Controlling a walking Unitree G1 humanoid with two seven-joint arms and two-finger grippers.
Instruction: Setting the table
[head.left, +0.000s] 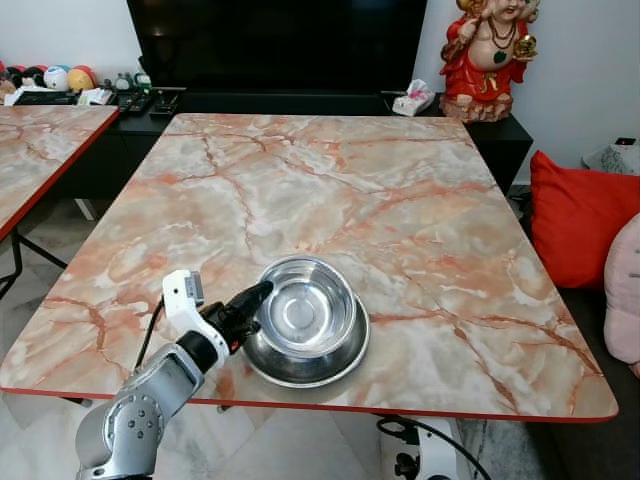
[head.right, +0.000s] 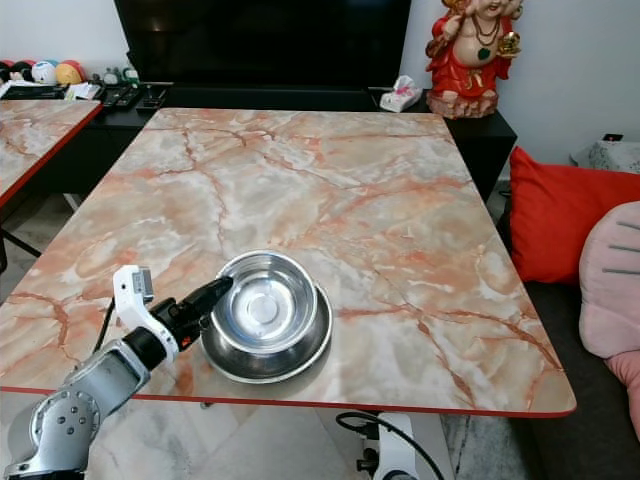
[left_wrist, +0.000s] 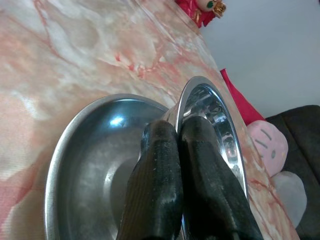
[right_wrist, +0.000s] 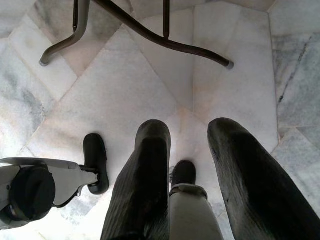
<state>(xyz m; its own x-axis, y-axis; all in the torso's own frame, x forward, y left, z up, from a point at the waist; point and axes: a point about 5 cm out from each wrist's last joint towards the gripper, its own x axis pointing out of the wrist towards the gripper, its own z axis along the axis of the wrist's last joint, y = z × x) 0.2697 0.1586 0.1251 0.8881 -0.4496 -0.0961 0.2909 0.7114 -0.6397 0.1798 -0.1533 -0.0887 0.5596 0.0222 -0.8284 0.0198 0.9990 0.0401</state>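
Left hand (head.left: 262, 292) at the near left part of the table (head.left: 400, 230), two black fingers (left_wrist: 200, 170) pinching the rim of the upper steel bowl (head.left: 303, 310), one finger inside and one outside the wall. Upper bowl held above a wider steel bowl (head.left: 345, 362), both close to the near edge of the marble-pattern table. Right hand (right_wrist: 187, 150) hanging low over the pale tiled floor (right_wrist: 240, 75), fingers spread apart with nothing between them. Beyond the table, a dark television cabinet (head.left: 300, 101) and a red figurine (head.left: 490, 55); to the right, a red cushion (head.left: 578, 220).
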